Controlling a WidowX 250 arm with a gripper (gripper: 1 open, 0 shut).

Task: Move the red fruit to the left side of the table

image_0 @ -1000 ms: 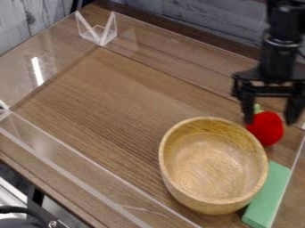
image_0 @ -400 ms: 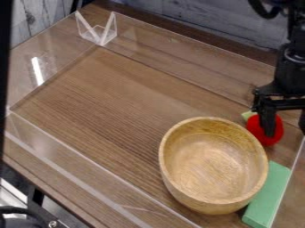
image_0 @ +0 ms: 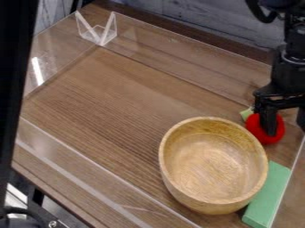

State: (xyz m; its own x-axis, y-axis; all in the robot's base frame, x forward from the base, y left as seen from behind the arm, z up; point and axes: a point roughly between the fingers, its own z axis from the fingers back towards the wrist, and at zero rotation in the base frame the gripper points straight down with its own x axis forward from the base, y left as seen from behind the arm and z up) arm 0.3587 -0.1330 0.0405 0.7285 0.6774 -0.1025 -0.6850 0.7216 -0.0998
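Observation:
The red fruit (image_0: pixel 269 133) lies on the table (image_0: pixel 119 98) at the right edge, just behind the wooden bowl; only its red lower part and a bit of green show. My gripper (image_0: pixel 284 110) hangs right over it, black fingers (image_0: pixel 263 110) spread open and reaching down on either side of the fruit. Whether the fingers touch the fruit I cannot tell.
A round light wooden bowl (image_0: pixel 215 165) stands at the front right. A flat light-green block (image_0: pixel 270 198) lies beside it at the right edge. Low clear acrylic walls (image_0: pixel 95 28) run around the table. A dark blurred bar (image_0: pixel 14 89) crosses the left of the view.
My gripper has moved right and down over the red fruit, and now straddles it. The dark bar at the left has widened in the view.

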